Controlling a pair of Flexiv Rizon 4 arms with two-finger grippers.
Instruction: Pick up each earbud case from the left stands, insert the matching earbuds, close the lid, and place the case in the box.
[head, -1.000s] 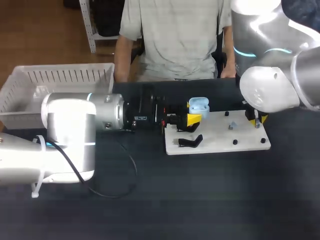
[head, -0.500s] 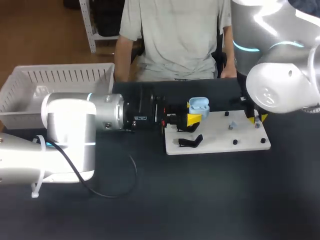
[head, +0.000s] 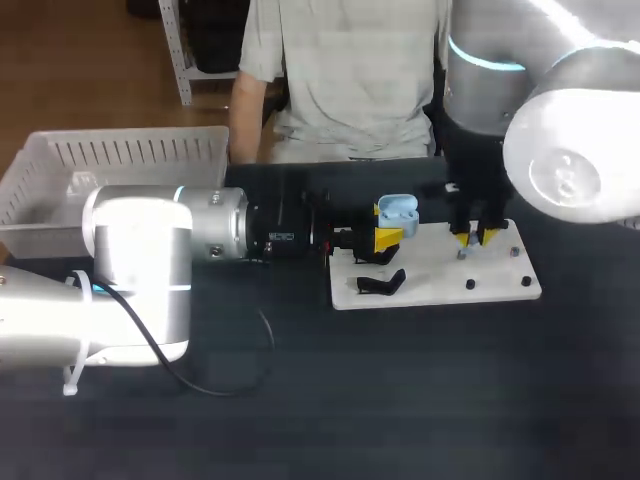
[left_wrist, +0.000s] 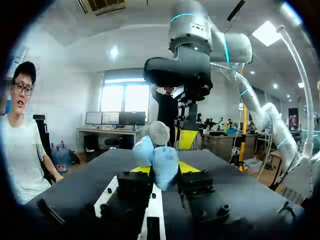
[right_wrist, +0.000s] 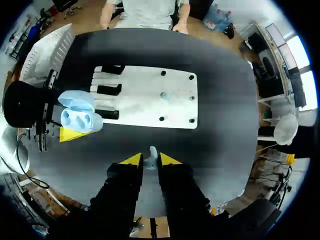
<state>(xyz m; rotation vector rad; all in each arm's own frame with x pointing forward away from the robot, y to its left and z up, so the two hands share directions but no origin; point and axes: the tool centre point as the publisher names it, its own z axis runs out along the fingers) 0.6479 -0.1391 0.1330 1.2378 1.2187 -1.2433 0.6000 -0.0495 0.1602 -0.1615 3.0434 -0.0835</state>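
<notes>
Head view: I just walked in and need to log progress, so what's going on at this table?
The left gripper is shut on an open light-blue plastic earbud case, holding it at the left edge of the white pegged board. The right gripper pinches a small pale earbud between its yellow tips, over the board. The earbud is not yet in the case, and the lid is open.

Black table (head: 300, 400), matte top, evenly lit, faint pale sheen across it
</notes>
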